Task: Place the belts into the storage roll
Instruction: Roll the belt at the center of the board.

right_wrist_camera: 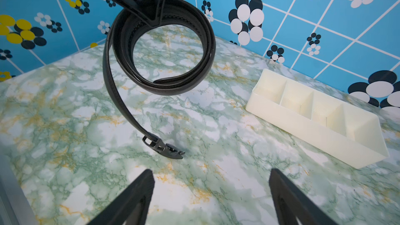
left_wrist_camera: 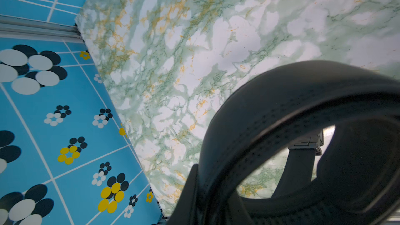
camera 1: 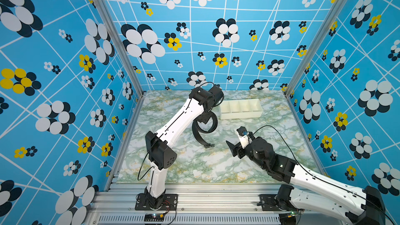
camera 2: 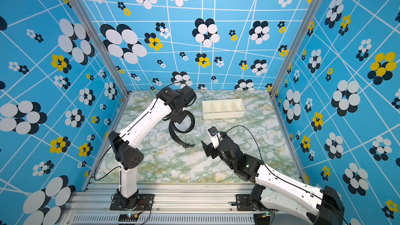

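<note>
belt [right_wrist_camera: 173, 88]: black leather-like strap, smooth with faint sheen, stitching seen along the edge | buckle [right_wrist_camera: 166, 147]: dark metal, glossy | storage roll [right_wrist_camera: 303, 133]: cream plastic, matt and smooth | table [right_wrist_camera: 65, 126]: marble-patterned surface, smooth, light faintly reflected | frame post [camera 1: 112, 33]: bare silvery metal, grooved lengthwise

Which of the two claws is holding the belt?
The left claw, shut on the coiled belt; the right claw stands open and empty.
</note>
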Motion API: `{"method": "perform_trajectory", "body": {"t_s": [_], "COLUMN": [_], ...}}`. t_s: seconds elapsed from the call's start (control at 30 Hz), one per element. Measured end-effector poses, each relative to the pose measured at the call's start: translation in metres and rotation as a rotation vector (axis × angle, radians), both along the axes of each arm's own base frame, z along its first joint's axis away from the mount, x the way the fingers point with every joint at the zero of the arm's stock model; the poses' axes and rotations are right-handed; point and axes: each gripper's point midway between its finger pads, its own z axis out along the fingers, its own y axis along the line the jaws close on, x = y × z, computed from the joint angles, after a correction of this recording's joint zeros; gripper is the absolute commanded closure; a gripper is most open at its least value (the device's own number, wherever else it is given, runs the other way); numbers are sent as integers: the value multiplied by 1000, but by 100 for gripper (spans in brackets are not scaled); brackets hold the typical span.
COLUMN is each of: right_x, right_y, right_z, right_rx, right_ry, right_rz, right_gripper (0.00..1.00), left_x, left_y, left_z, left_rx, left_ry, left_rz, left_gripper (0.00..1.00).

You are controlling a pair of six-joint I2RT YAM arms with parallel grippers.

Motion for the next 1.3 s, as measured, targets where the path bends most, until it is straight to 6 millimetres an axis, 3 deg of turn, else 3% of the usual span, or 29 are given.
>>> {"method": "perform_trajectory", "body": {"t_s": [0.17,0.27,0.37,0.53,0.83,1.03,1.3], "right_x": [-2,-4,-1,1,15,28,48], "right_y": [8,15,17,17,10,5,17], "right_z": [-1,-8,-9,0,35,24,7], "right_rx": [61,77,112,155,209,213,219], "right_ry": [85,131,158,164,110,151,222], "right_rz": [83,136,167,195,175,127,93], "right_gripper": [12,10,8,6,5,5,6], "left_x": [0,-10,-16,-18,-24,-31,-42], "left_y": [4,-9,-22,-37,-48,-55,-69], "left_z": [52,77,89,72,44,36,24], "left_rx": [24,37,65,152,161,112,44], "left_ry": [-232,-339,-407,-428,-408,-398,-369], "left_rz": [-99,-205,-299,-410,-496,-516,-530], "left_gripper": [100,100,100,100,100,100,100]}}
